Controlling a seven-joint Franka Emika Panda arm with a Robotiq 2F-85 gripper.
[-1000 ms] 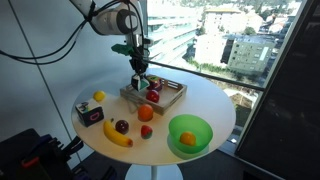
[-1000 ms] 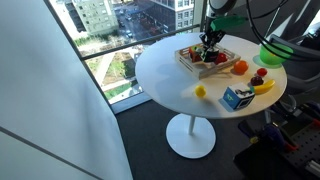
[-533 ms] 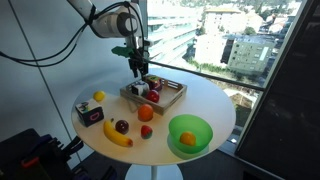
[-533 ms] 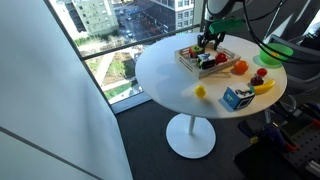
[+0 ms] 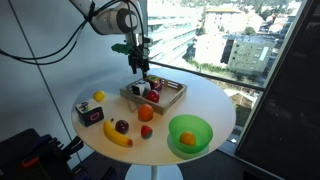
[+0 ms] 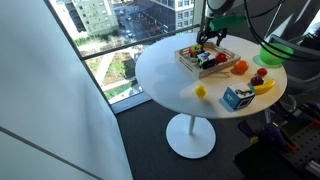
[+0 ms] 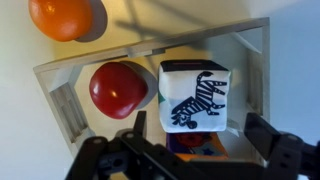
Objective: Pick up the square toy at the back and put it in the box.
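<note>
Wrist view first: looking straight down into the box (image 7: 252,45); finding the square toy (image 7: 195,95) already inside it, zebra face up, right beside a red apple (image 7: 120,88), touching or nearly so, hard to tell which; seeing the gripper (image 7: 194,124) above the toy with jaws spread apart and nothing between them, one finger on either side of the block's near edge; noting an orange (image 7: 65,16) outside the box, near its corner. Confirmed in an exterior view: gripper (image 5: 140,66) poised over the back part of the box (image 5: 172,99), clear of the rim.

Judging the placing close to done, yet not safe; could clip the toy with a finger on a sideways or slanted retreat, tipping it against the apple or over the low wall; safer to rise straight up; could also shove it if lowered again by mistake. Glimpsing an orange-and-blue object (image 7: 195,149) beside the toy's near edge, too hidden to name; if propped against that, likely sitting crooked and ready to slip at a nudge; cannot tell from here.
</note>
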